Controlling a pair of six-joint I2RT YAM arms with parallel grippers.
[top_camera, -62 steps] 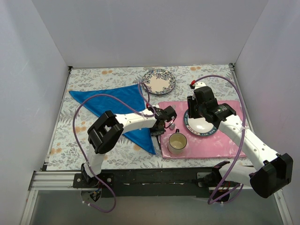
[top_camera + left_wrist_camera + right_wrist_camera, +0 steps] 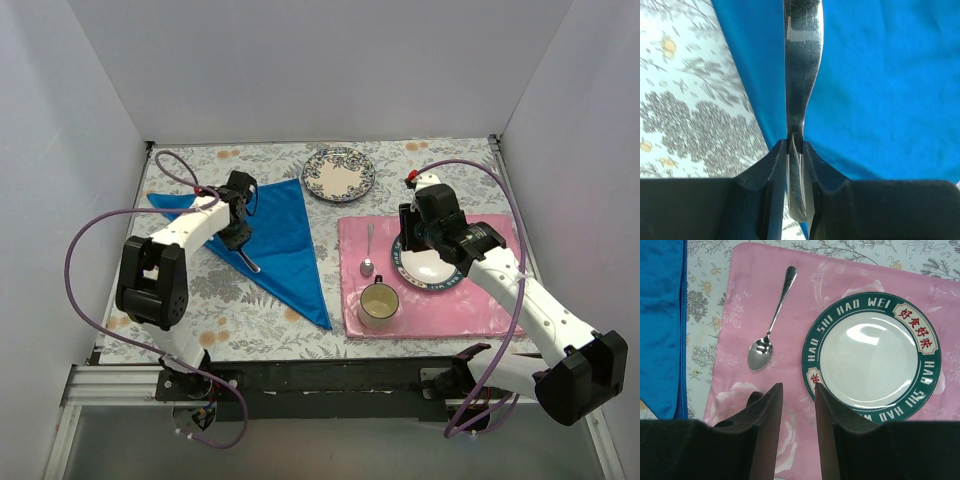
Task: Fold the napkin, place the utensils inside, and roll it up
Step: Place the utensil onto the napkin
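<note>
Currently the left tool (image 2: pixel 794 145) is clenched on a metal utensil (image 2: pixel 802 70) over the napkin (image 2: pixel 880 90), toward the bench's far left corner. Risk: held only at its narrow part, it may pivot and land across the napkin's edge. The right tool (image 2: pixel 797 390) hangs released near the spoon (image 2: pixel 771 325).

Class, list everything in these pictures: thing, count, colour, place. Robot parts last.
napkin: 1, blue, triangle, left side
utensil: 1, silver, held over the napkin, kind unclear
placemat: 1, pink, right side
spoon: 1, silver, on the placemat
rimmed plate: 1, white with green rim, on the placemat
patterned plate: 1, blue and white, far middle
mug: 1, cream, placemat's near left corner
left claw: 1, black, shut on the utensil
right claw: 1, black, open above the placemat
</note>
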